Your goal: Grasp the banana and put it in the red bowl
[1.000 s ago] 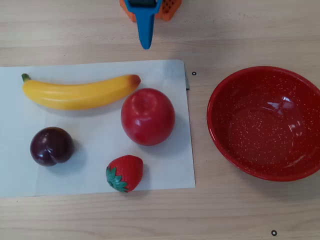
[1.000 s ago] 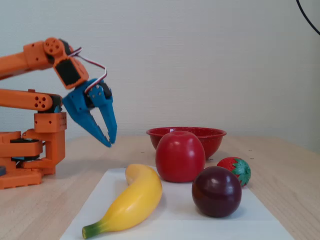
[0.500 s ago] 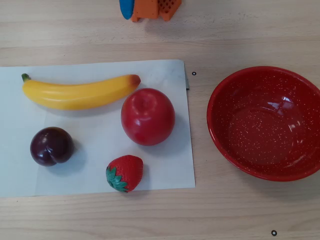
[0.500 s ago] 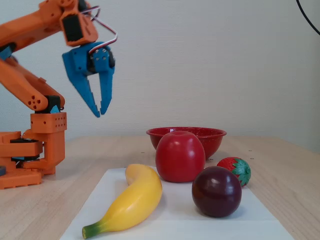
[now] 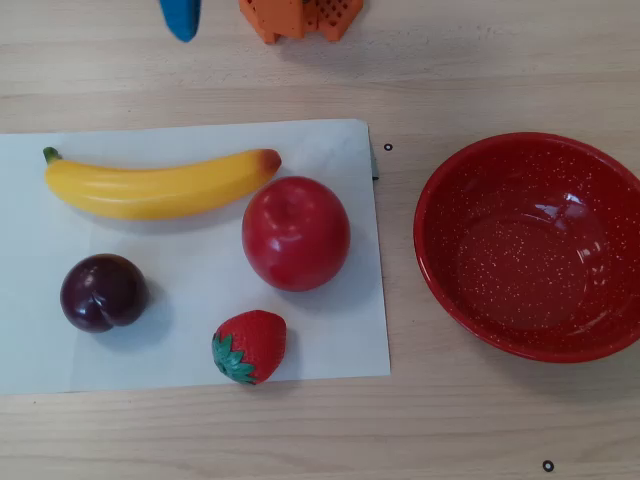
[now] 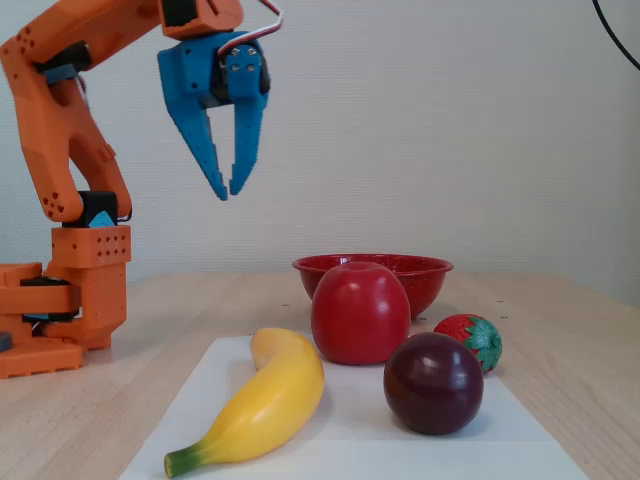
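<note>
**Banana on the sheet, gripper raised above the table**

Banana point(image 5: 160, 186) is seen lying on the white paper sheet point(image 5: 330, 340), stem tip toward the left of the overhead view, free of any grasp. The orange arm point(image 6: 60, 120) is reared up in the fixed view, with the blue gripper point(image 6: 228, 192) held high over the table, pointed downward, its fingers slightly parted and nothing between them. One banana, one red apple point(image 5: 296, 233), one plum point(image 5: 103, 292) and one strawberry point(image 5: 250, 346) are counted on the sheet. One red bowl point(image 5: 440, 290) is placed on the bare wood, right of the sheet in the overhead view.
</note>
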Controlling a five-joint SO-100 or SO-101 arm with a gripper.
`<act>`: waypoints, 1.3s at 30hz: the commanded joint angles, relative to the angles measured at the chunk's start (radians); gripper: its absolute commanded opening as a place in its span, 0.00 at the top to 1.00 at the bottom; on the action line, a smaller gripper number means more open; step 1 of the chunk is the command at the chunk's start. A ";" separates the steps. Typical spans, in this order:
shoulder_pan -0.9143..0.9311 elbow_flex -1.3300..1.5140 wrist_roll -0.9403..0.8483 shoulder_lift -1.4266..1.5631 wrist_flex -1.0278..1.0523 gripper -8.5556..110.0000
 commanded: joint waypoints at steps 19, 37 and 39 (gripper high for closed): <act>-0.121 -0.199 0.216 -0.322 0.072 0.85; -0.140 -0.069 0.296 -0.410 -0.198 0.57; -0.146 -0.069 0.282 -0.423 -0.195 0.51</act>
